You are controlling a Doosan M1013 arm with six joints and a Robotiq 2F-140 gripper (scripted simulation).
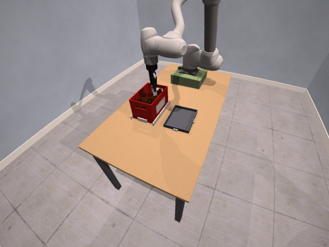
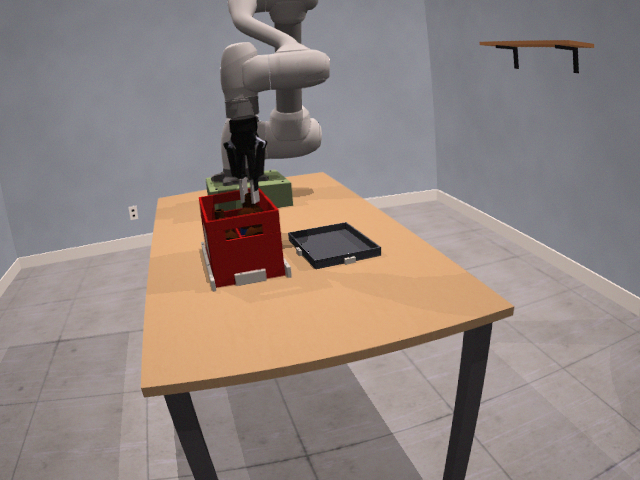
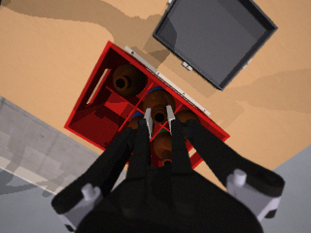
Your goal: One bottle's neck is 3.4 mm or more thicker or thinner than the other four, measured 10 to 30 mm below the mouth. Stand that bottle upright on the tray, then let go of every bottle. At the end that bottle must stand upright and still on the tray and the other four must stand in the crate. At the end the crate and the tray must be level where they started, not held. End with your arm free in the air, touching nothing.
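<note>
A red crate [image 1: 149,105] stands on the wooden table and holds several brown bottles. It also shows in the exterior view [image 2: 241,238] and the wrist view [image 3: 141,109]. My gripper [image 3: 159,114] reaches down into the crate and is shut on the neck of a brown bottle [image 3: 158,101] in a middle cell by the tray-side wall. The bottle still sits in its cell. Another brown bottle [image 3: 127,80] stands apart in a corner cell. The dark tray [image 1: 180,118] lies flat and empty beside the crate; it also shows in the wrist view [image 3: 215,40] and the exterior view [image 2: 333,243].
The arm's green base block [image 1: 188,76] stands at the table's far end behind the crate. Pale brackets [image 2: 250,277] hold the crate's foot. A wall shelf [image 2: 536,44] hangs high at the right.
</note>
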